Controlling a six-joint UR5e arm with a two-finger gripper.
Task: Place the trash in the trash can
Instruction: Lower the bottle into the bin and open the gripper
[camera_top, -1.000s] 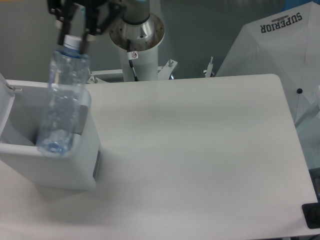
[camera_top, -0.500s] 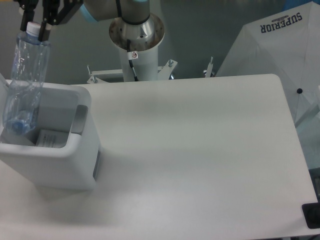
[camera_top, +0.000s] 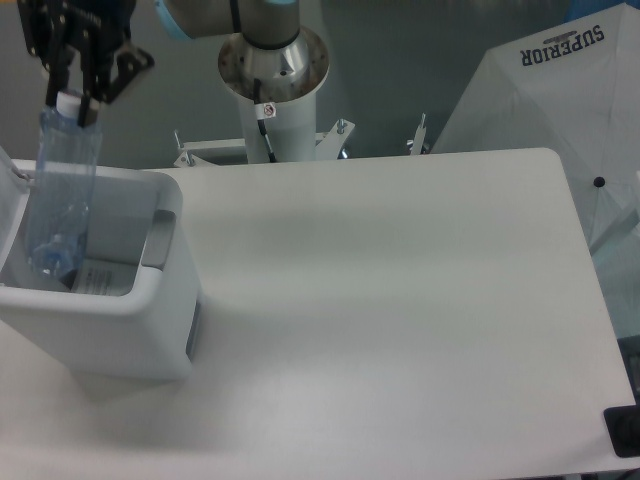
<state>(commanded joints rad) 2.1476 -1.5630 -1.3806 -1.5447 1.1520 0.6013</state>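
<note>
Black two-finger gripper (camera_top: 72, 100) pinches the white cap of the small clear plastic water bottle (camera_top: 63, 195), which hangs at 6 o'clock over the large white rectangular plastic trash can (camera_top: 150, 330).

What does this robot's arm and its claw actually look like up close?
The gripper is black, with two thin dark fingers beneath a boxy black body. The arm behind it is silver-grey with a light blue joint cap. Its round metal base has a ring of bolt holes and tops a white column bearing a small red-and-white sticker.
</note>
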